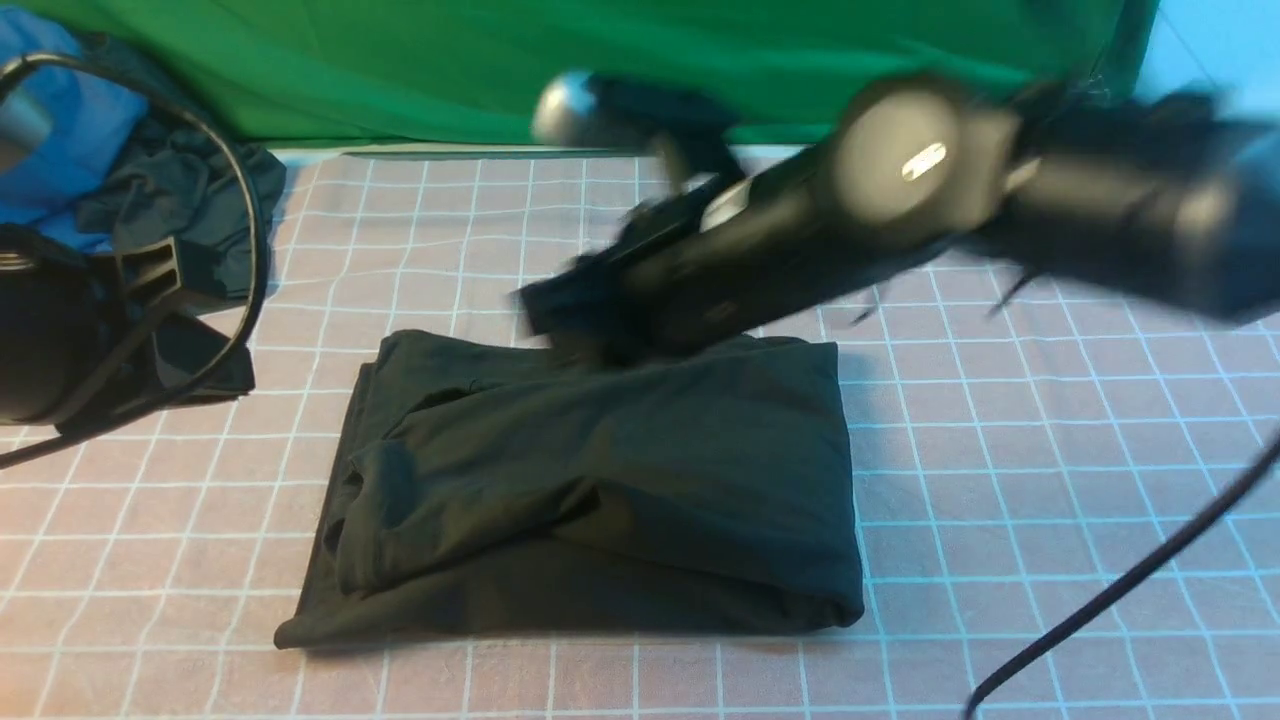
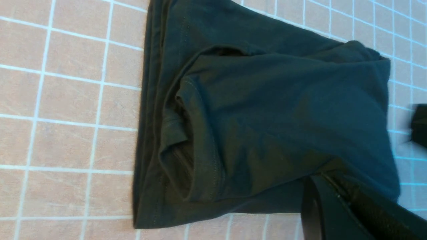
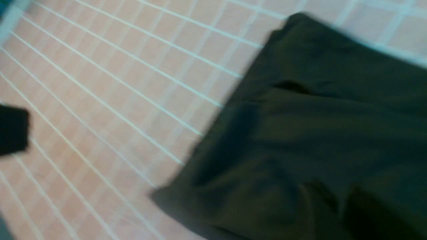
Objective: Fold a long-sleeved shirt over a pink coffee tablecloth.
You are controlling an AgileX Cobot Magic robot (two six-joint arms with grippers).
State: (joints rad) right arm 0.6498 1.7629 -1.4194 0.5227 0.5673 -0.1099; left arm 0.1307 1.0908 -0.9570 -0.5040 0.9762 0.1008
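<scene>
black cotton long-sleeved shirt (image 1: 600,490) lies folded into a thick, roughly rectangular bundle in the middle of the wide pinkish-brown tablecloth with a thin white square grid (image 1: 1000,450), which covers the surface. the layers stack unevenly: a folded-over panel with a stitched hem sits on top, and a thinner layer sticks out along the bundle's left side and near-left corner.

the left arm (image 1: 40,330) stands at the left edge of the front view, apart from the shirt. the left fingers (image 2: 337,210) are closed together. in the left wrist view one black finger shows in front of an edge of the bundle, and i cannot tell whether it touches the cloth.

the right arm (image 1: 900,200), badly blurred, reaches in from the right across the far edge of the shirt, with its tip over the far-left part of the bundle. the right fingers (image 3: 11,133) show only as two dark smeared shapes at the bottom of the right wrist view, over the shirt. i cannot tell how far apart they stand, or whether they grip or touch anything.

a plain green cloth (image 1: 600,60) hangs along the far side. a blue garment (image 1: 70,150) and a smaller dark grey-green garment (image 1: 190,200) lie bunched at the far left. a black cable (image 1: 1130,580) crosses the near-right corner of the tablecloth.
</scene>
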